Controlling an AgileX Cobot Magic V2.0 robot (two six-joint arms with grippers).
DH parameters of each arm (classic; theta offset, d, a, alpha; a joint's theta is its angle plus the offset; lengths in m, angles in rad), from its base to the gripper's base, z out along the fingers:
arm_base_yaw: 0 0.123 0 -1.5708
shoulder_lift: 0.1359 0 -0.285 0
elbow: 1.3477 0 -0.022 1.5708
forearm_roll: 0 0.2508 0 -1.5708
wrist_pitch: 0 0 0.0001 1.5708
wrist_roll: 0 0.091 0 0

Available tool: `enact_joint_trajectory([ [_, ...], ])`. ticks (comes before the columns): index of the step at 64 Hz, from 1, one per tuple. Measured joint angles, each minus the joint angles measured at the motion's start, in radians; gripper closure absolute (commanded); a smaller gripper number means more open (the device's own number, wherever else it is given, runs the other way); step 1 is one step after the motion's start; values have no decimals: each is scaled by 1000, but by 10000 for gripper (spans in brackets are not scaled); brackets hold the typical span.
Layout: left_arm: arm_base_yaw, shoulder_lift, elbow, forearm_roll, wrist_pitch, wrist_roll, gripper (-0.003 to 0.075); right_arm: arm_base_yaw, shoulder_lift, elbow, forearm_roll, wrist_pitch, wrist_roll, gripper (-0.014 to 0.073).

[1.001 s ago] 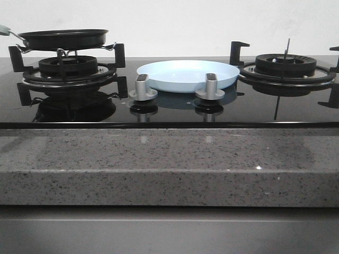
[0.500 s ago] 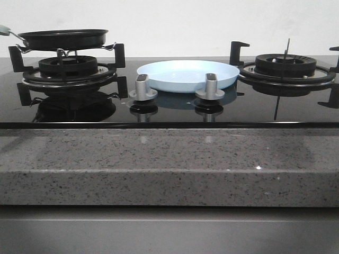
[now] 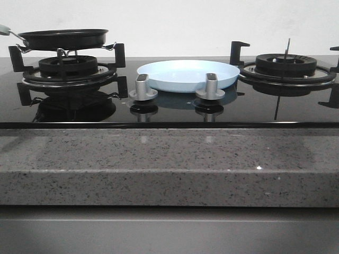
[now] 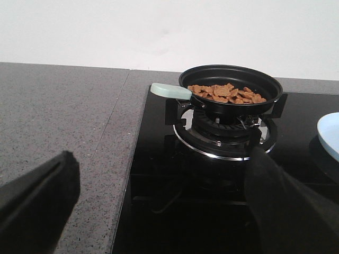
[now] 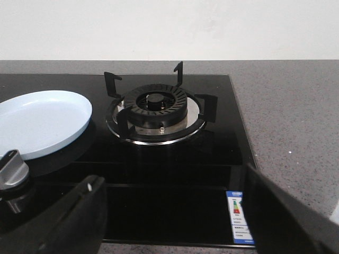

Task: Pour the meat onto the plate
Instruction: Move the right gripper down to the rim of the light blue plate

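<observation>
The meat [image 4: 226,93], a heap of small orange-brown pieces, lies in a black frying pan [image 4: 231,88] with a pale green handle [image 4: 170,91] on the left burner; from the front only the pan [image 3: 62,38] shows. The pale blue plate [image 3: 188,74] rests bare on the glass hob between the burners, and its rim also shows in both wrist views [image 4: 329,134] [image 5: 39,120]. My left gripper [image 4: 161,190] is open, well short of the pan handle. My right gripper [image 5: 172,209] is open short of the hob's front edge, facing the right burner. Neither gripper appears in the front view.
Two silver knobs [image 3: 142,87] [image 3: 210,87] stand just in front of the plate. The right burner [image 5: 159,108] with its black pan supports holds nothing. A speckled grey stone counter [image 3: 169,164] surrounds the black glass hob. A blue energy label [image 5: 239,217] sticks near the hob's front right corner.
</observation>
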Motion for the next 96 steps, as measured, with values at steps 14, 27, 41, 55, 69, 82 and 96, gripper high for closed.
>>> enact_joint_trajectory([
  [14, 0, 0, 0, 0, 0, 0, 100, 0, 80, -48, 62, 15, 0, 56],
  [27, 0, 0, 0, 0, 0, 0, 100, 0, 318, -234, 80, 158, 0, 56],
  [41, 0, 0, 0, 0, 0, 0, 100, 12, 640, -484, 173, 342, 0, 56],
  [55, 0, 0, 0, 0, 0, 0, 100, 95, 930, -714, 209, 455, 0, 56],
  [69, 0, 0, 0, 0, 0, 0, 100, 158, 1150, -868, 227, 477, 0, 56],
  [82, 0, 0, 0, 0, 0, 0, 100, 191, 1316, -1006, 258, 489, -2, 56],
  [96, 0, 0, 0, 0, 0, 0, 100, 195, 1444, -1128, 260, 537, -4, 56],
])
